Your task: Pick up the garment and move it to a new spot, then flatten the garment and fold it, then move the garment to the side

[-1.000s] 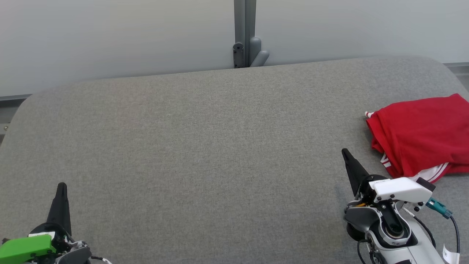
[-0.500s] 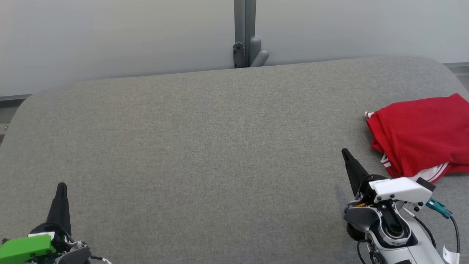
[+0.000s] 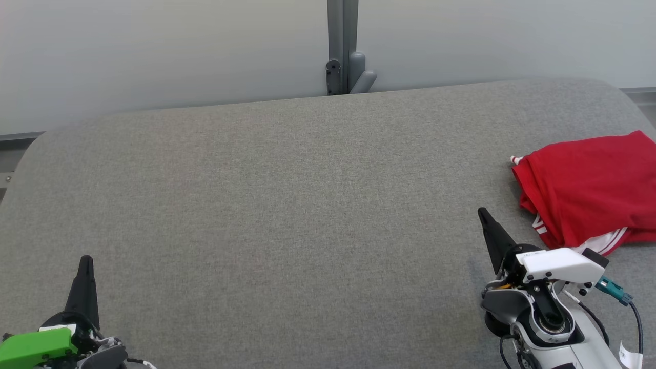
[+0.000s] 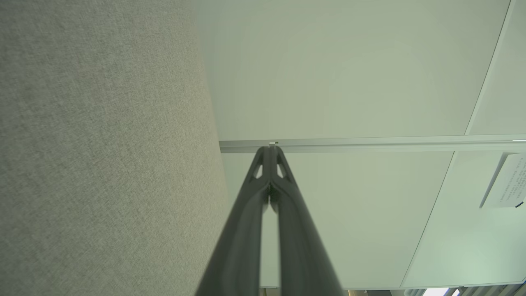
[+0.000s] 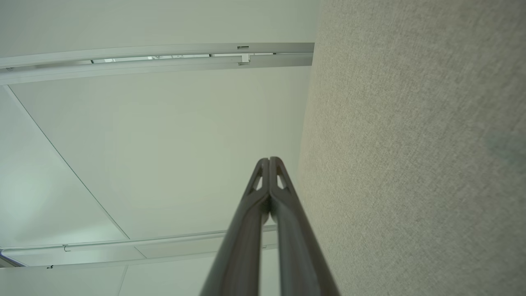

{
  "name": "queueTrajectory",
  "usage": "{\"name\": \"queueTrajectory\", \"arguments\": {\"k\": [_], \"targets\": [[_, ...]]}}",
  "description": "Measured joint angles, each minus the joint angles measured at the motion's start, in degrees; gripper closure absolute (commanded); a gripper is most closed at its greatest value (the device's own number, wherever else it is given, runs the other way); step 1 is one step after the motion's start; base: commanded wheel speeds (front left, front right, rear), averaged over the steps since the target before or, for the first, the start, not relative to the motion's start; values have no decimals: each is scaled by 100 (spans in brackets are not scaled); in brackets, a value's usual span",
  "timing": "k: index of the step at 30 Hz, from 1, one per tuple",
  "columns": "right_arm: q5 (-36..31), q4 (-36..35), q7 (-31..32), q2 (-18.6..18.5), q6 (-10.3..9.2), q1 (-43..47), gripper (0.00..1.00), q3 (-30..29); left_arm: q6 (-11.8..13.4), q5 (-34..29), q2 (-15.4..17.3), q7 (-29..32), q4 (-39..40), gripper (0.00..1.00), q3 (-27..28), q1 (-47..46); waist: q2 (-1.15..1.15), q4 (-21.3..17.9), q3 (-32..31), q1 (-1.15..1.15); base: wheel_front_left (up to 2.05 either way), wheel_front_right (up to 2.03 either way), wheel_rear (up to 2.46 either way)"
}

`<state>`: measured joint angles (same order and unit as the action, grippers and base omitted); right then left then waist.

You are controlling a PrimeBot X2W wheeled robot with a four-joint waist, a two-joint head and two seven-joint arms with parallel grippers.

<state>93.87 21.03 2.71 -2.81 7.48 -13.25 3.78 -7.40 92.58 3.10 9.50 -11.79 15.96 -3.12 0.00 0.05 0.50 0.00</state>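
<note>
The garment [image 3: 589, 187] is a red piece with white stripes at one hem, lying folded at the right edge of the grey padded table [image 3: 287, 205]. My right gripper [image 3: 482, 212] is shut and holds nothing, a short way to the left of and nearer than the garment, apart from it. My left gripper [image 3: 86, 260] is shut and holds nothing at the lower left, far from the garment. In the left wrist view the fingertips [image 4: 270, 149] meet against the pale wall. In the right wrist view the fingertips [image 5: 269, 160] also meet beside the grey cloth surface.
A pale panelled wall [image 3: 154, 51] runs behind the table, with a grey upright post and bracket [image 3: 344, 61] at its middle. The table's far corners are rounded. A paper notice [image 4: 507, 181] hangs on the wall in the left wrist view.
</note>
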Motion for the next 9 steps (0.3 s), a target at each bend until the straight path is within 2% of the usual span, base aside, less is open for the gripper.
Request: {"name": "queueTrajectory", "arguments": {"k": [9], "targets": [[1,0,0,0,0,0,100,1,0,-1,-4,1,0,100,9,-1,0,0,0,1,0,0,0]]}}
